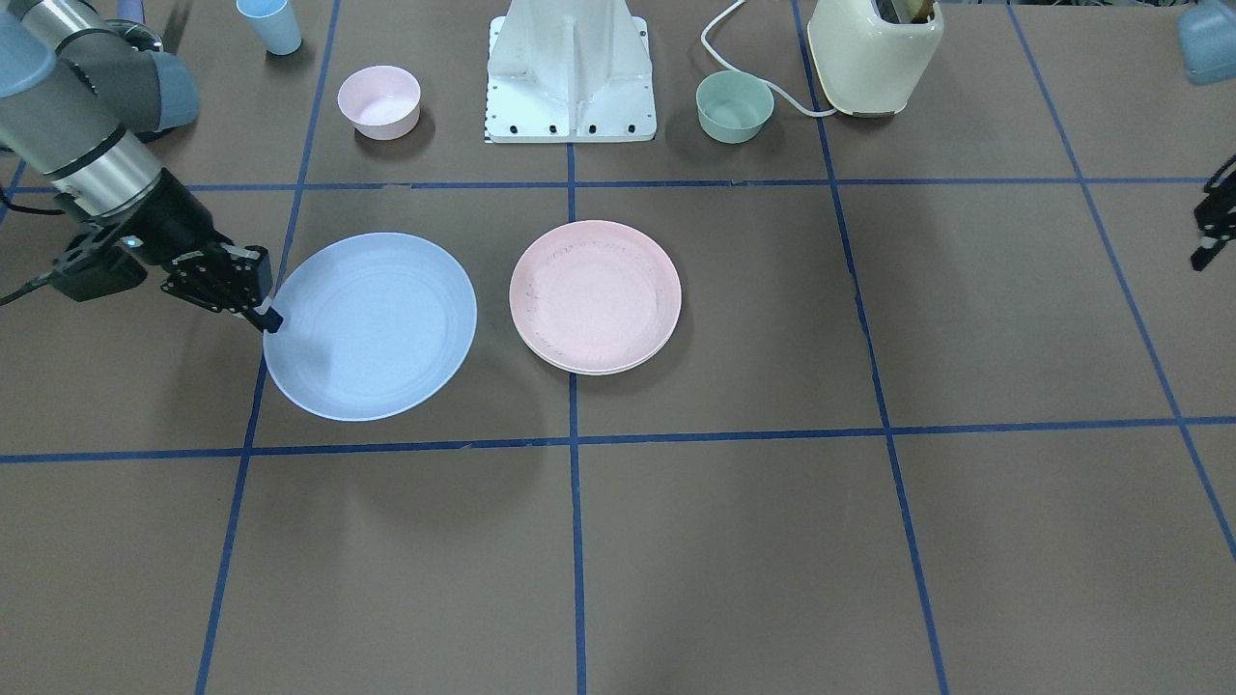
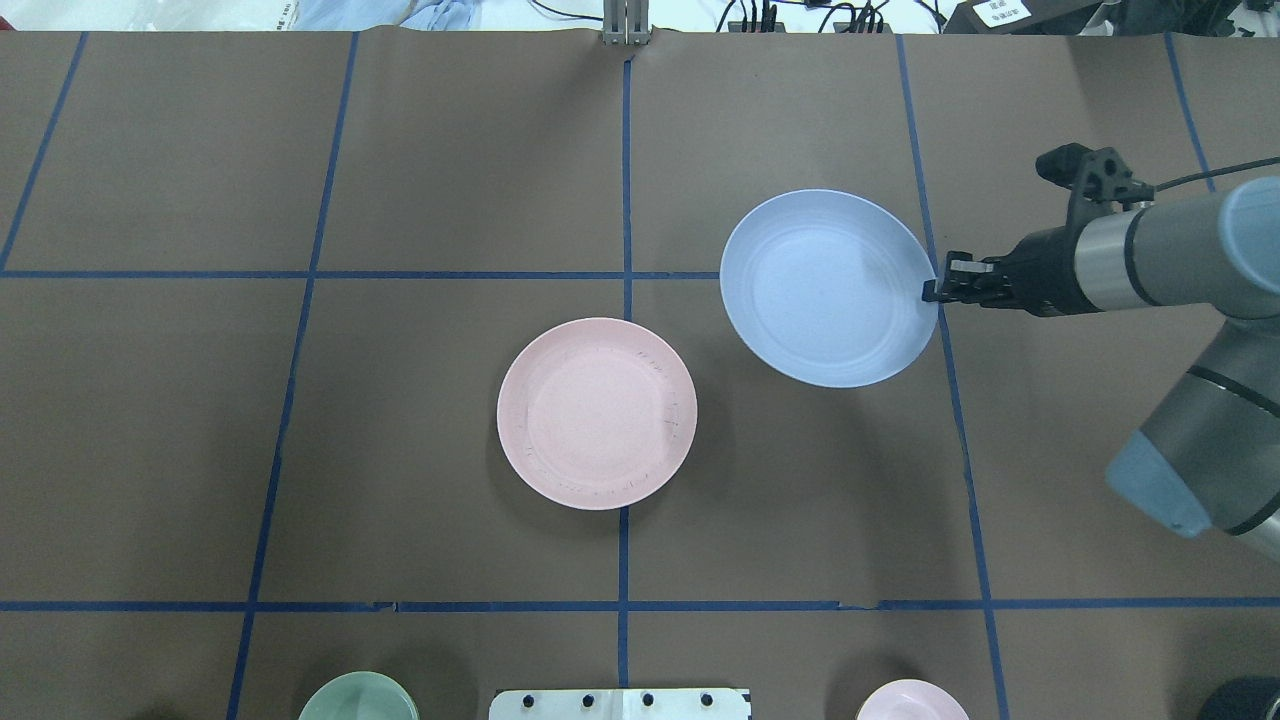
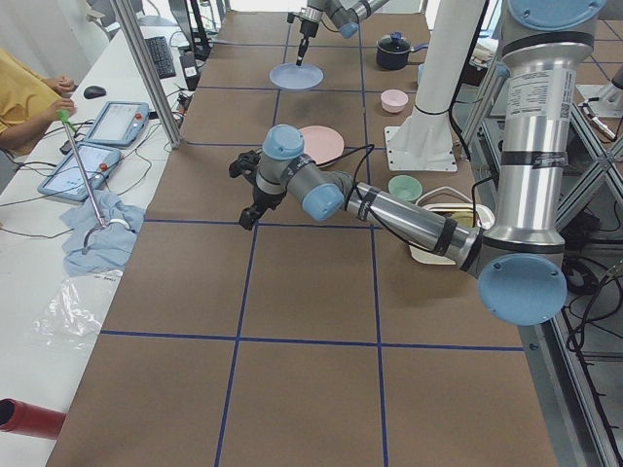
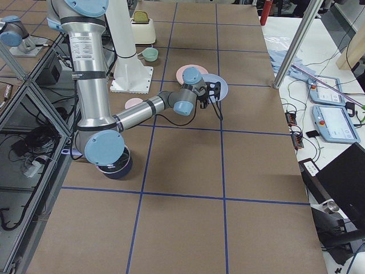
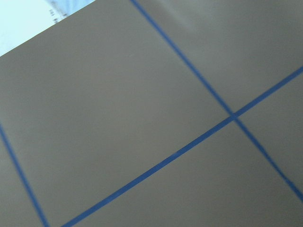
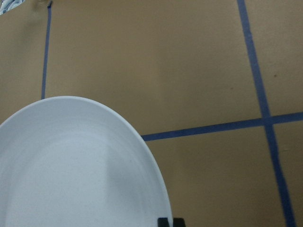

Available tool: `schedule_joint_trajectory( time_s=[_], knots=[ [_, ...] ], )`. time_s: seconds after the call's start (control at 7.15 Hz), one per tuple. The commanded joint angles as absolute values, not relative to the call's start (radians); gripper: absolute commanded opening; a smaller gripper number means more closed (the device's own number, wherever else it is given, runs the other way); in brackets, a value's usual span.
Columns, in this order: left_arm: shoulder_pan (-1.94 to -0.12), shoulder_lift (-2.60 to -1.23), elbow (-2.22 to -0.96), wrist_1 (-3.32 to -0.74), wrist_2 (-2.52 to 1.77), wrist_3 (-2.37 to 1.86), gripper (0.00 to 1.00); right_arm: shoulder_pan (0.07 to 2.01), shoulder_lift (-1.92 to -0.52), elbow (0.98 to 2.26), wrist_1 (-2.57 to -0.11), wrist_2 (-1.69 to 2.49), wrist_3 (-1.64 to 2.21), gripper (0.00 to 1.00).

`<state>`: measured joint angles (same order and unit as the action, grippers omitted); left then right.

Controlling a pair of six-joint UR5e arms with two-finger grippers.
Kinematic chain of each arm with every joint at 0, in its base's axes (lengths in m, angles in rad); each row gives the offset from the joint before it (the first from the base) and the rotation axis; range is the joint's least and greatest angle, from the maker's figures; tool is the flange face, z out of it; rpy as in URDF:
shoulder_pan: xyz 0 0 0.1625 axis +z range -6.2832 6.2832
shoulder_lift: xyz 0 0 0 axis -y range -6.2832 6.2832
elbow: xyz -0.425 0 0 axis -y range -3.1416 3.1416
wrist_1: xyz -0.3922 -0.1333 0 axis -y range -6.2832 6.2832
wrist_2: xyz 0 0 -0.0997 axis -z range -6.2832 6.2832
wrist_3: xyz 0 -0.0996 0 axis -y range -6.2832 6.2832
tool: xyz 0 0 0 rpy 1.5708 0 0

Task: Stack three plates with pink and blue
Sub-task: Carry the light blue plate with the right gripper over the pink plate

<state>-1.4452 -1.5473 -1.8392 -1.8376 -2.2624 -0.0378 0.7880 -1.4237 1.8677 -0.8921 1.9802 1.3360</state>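
Stacking looked about two-thirds done to me. The pink plate point(image 1: 595, 294) sat near the middle of the desk point(image 1: 772, 531) on top of the cream-white plate point(image 1: 594, 372), of which only a paler rim showed along the pink one's edge. The blue plate point(image 1: 372, 328) was beside that pair, apart from it and not yet on it. What was left, as I judged it, was to carry the blue plate across and set it down on the pink.

My right tool point(image 1: 268, 317) was clenched on the blue plate's rim, at the edge farthest from the pair. The plate looked larger than the pink one and tilted. From that I took it to be raised off the desk rather than resting on it. My right arm reached in low from its own side, forearm nearly level.

My left tool point(image 1: 1212, 227) hung well apart from all three plates, over bare desk. I could not tell whether it was clenched or released.
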Motion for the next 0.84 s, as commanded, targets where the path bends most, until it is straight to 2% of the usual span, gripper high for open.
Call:
schedule_joint_trajectory(
  time_s=[0.0, 0.14, 0.42, 0.7],
  knots=[
    [-1.505, -1.529, -1.743, -1.809, -2.267, 0.011, 1.0, 0.572, -1.248, 1.905, -1.192, 1.755, 1.429, 0.0],
    [-1.508, -1.525, -1.746, -1.807, -2.266, 0.005, 1.0, 0.502, -1.191, 1.904, -1.274, 1.682, 1.472, 0.0],
    [-1.508, -1.525, -1.74, -1.807, -2.267, 0.003, 1.0, 0.393, -1.16, 1.891, -1.287, 1.568, 1.514, 0.0],
    [-1.506, -1.523, -1.74, -1.805, -2.269, 0.003, 1.0, 0.371, -1.137, 1.867, -1.289, 1.559, 1.529, 0.0]
  ],
)
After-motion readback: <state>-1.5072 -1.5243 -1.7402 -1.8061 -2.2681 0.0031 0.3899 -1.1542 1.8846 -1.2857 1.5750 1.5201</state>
